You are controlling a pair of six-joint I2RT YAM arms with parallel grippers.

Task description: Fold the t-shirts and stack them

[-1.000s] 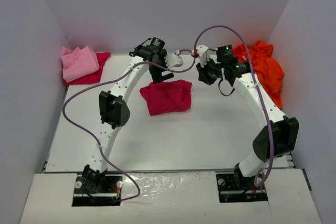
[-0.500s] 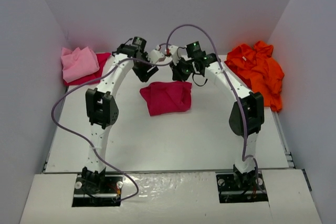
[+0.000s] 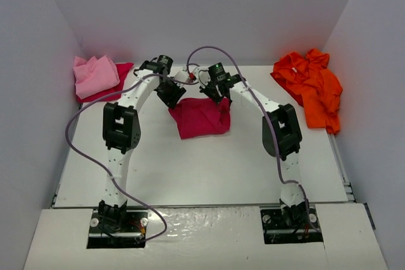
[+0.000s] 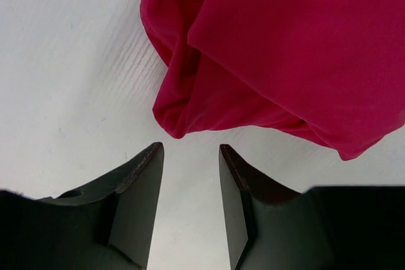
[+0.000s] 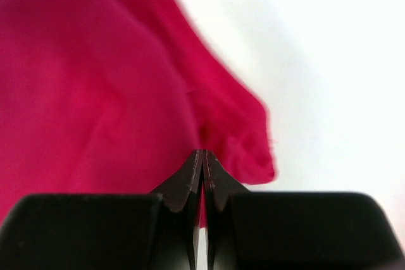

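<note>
Crimson t-shirt [image 3: 201, 118] lies mid-table on the white table [image 3: 190, 175], roughly folded into a lumpy rectangle of soft matte cloth with rounded fold edges and loose creases. Left gripper [image 4: 190, 156] sits at the shirt's back-left corner, its dark wedge-shaped fingers [image 4: 136, 200] parted with a clear gap. It holds nothing; a rounded bunched corner of the shirt is just beyond the tips and not touching them, and bare table with a faint grain shows between them. Right gripper [image 5: 200, 155] is at the shirt's back-right corner with its black fingers pressed together to a thin slit. The tips are against a fold of the crimson cloth and a sliver of crimson shows between them, so it looks pinched onto the shirt edge. Pink t-shirt [image 3: 95, 75] is crumpled in the far-left corner on top of another crimson cloth [image 3: 123, 73], well apart from the centre shirt. Orange t-shirt [image 3: 316, 90] is heaped loose and wrinkled along the far-right side. Both white arms arch in over the table, and a purple cable [image 3: 79, 131] loops off each. A small red light [image 3: 218, 66] glows on the right wrist. Plain pale walls [image 3: 202, 11] close in three sides.
</note>
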